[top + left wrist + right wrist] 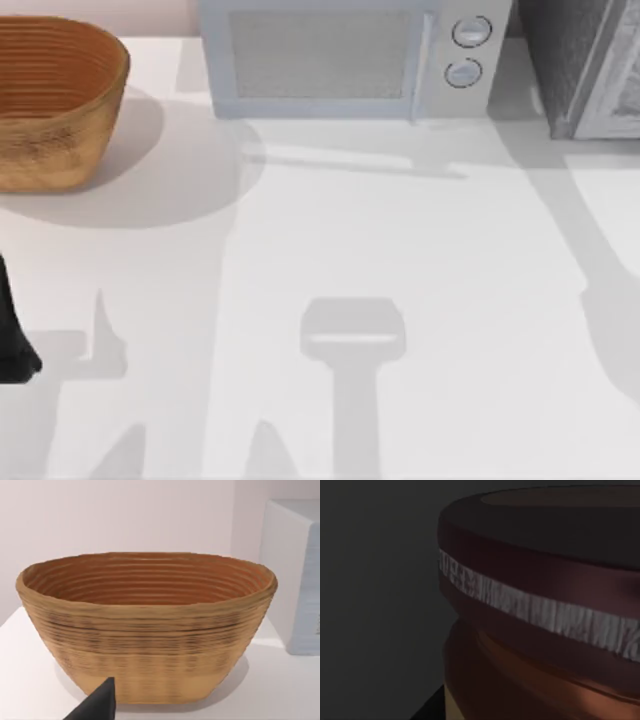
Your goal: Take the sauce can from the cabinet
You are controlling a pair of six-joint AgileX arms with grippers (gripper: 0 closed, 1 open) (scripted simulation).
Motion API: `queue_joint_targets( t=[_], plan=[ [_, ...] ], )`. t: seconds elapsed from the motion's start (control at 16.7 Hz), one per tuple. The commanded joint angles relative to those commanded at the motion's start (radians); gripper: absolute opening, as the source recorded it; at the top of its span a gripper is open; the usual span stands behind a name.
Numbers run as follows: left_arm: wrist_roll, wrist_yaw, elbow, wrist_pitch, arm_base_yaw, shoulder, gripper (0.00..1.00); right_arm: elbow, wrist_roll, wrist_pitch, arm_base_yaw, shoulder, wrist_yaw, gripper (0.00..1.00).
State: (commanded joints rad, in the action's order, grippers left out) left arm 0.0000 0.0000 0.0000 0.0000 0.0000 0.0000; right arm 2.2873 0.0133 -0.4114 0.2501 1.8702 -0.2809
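Note:
The sauce can [540,630] looms very close in the dim right wrist view, with a dark maroon top, a pale band under the rim and a brownish side. Dark grey surfaces surround it. The cabinet [585,65], dark grey and speckled with a pale framed front, stands at the table's back right corner in the top view. My right gripper is right up against the can, and its grip is hidden. My left arm [15,345] is parked at the table's left edge, facing the basket.
A large woven brown basket [55,95] [145,625] sits at the back left. A pale microwave [345,55] with two round knobs stands at the back middle, next to the cabinet. Arm shadows fall across the white table [400,250].

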Motion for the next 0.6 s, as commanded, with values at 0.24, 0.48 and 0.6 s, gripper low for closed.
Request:
queue_joint_targets(
  t=[0.24,0.48,0.6],
  plan=[
    [0.000,0.000,0.000,0.000,0.000,0.000,1.00,0.000,0.000,0.000,0.000,0.000,0.000,0.00],
    [0.000,0.000,0.000,0.000,0.000,0.000,1.00,0.000,0.000,0.000,0.000,0.000,0.000,0.00],
    [0.000,0.000,0.000,0.000,0.000,0.000,1.00,-0.001,0.002,-0.001,0.003,-0.003,-0.001,0.00]
  ],
)
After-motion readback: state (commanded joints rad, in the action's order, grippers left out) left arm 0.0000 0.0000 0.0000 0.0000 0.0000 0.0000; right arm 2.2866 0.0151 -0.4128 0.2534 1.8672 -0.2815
